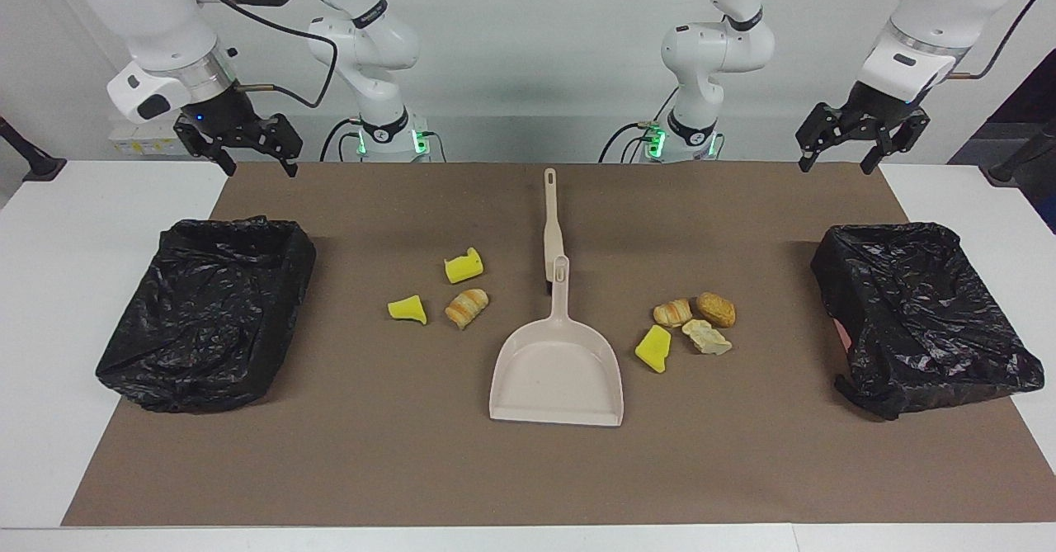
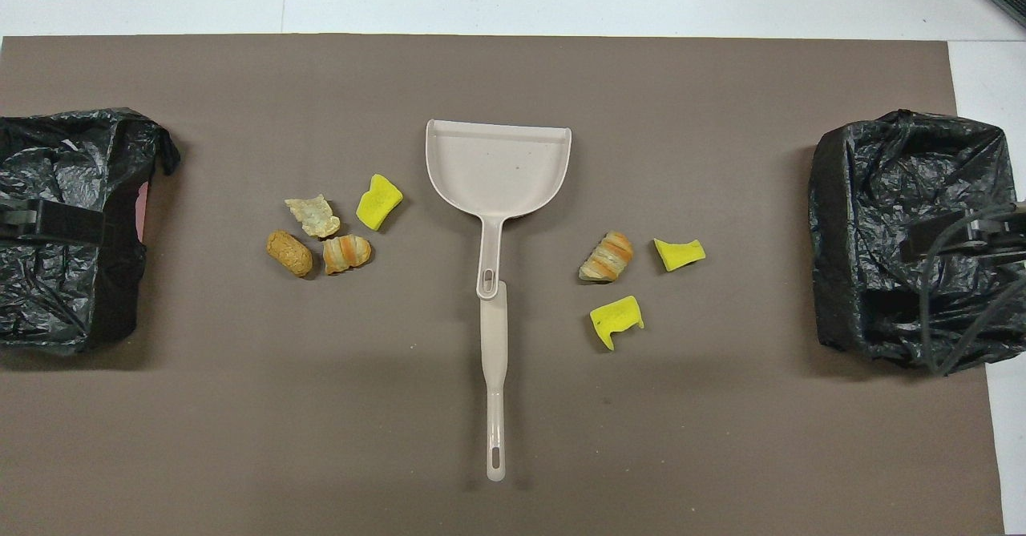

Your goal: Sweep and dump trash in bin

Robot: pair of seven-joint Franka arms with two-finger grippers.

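- The brown mat [image 1: 528, 469] covers most of the white table [image 1: 49, 304]; only the facing view shows the arms and both grippers whole.
- Two black-bagged bins sit at the mat's ends: the right arm's bin [image 1: 206, 313] and the left arm's bin [image 1: 924, 313]. From overhead, dark gripper parts overlap each bin.
- The beige dustpan [image 1: 557, 370] lies mid-mat, open mouth away from the robots; its handle overlaps the beige brush [image 1: 551, 226], which lies nearer the robots.
- The right gripper [image 1: 252, 156] and left gripper [image 1: 837, 152] hang in the air over the mat's ends, by the bins, jaws spread, holding nothing.
- The trash lies in two clusters either side of the dustpan, well apart from both grippers: three pieces [image 1: 450, 292] toward the right arm's end, four pieces [image 1: 689, 325] toward the left arm's end.
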